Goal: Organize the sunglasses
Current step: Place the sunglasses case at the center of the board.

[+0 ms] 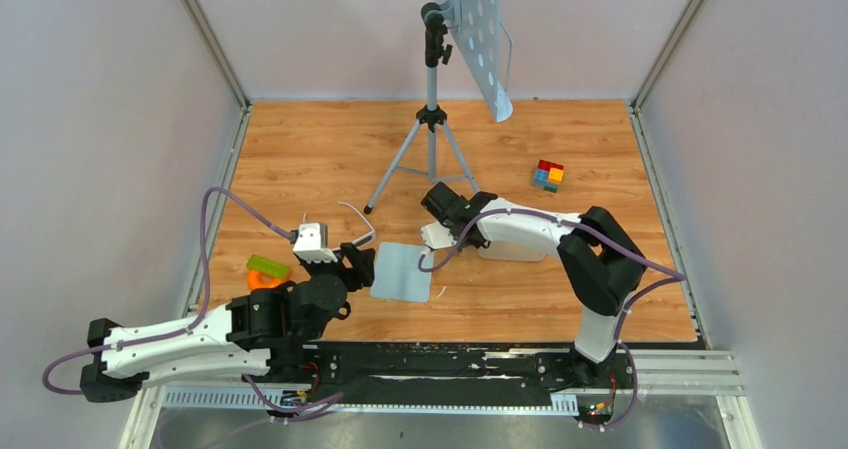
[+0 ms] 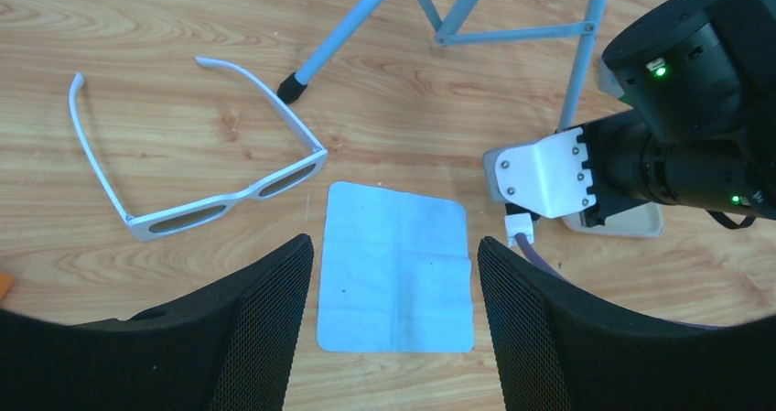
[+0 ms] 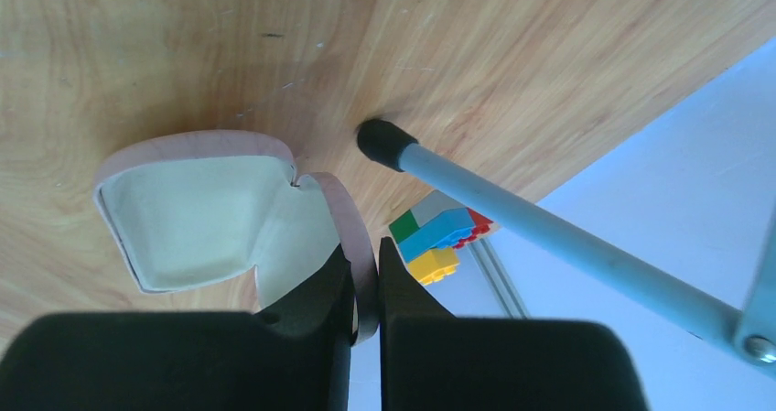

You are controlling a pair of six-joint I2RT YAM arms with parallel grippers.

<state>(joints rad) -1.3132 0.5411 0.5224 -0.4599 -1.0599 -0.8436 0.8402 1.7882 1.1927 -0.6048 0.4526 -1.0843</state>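
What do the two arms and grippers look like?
The left arm and right arm are white links with black joints, each trailing a purple cable. The left gripper and right gripper have black fingers, mesh-textured on the left. Green lights glow on the right wrist.

You have nothing to read here: no text, label, brand, number or sign is legible in any view. The white frame of the sunglasses [image 2: 242, 194], the blue-grey cloth [image 2: 395, 274], the pink case [image 3: 197, 205] and the coloured blocks [image 3: 439, 232] all show you plain surfaces, as far as these views resolve them.
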